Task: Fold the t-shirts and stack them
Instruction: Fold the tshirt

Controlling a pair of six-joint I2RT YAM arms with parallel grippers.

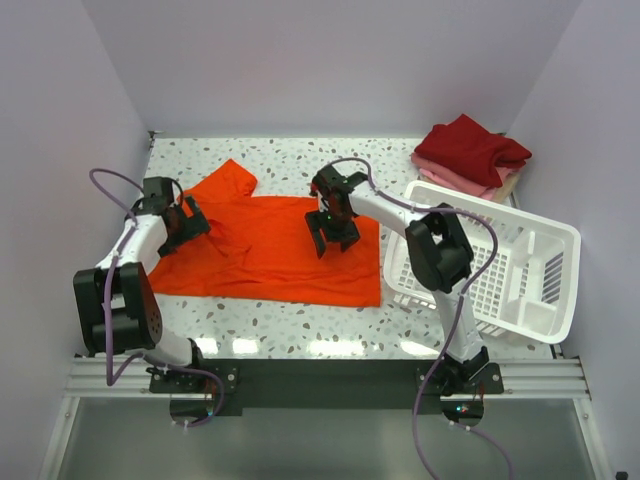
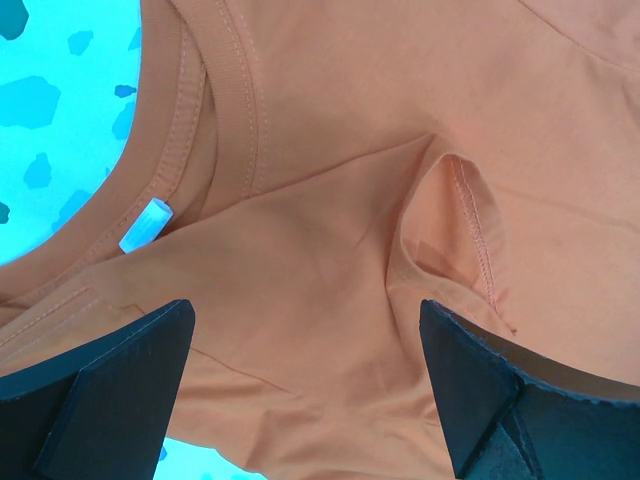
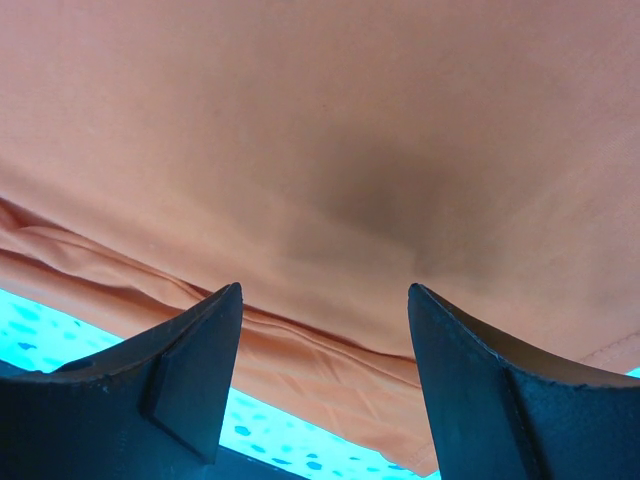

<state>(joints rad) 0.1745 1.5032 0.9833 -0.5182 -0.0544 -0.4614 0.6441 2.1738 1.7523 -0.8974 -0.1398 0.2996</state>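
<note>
Orange-red t-shirt (image 1: 265,255) spread on bench (image 1: 290,160). Left fingers (image 2: 110,390) wide open by collar (image 2: 200,120); right fingers (image 3: 170,380) open over right half. Best pinch both layers, lift evenly.

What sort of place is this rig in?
Looks like a lab robot cell, not a home: plain white walls boxing a speckled tabletop, with an orange-red t-shirt and white lattice basket staged as props.

Plain pale lilac walls (image 1: 330,60) enclose a white speckled table (image 1: 280,322) on three sides; a metal rail (image 1: 540,378) spans the frame's bottom, under even light
</note>
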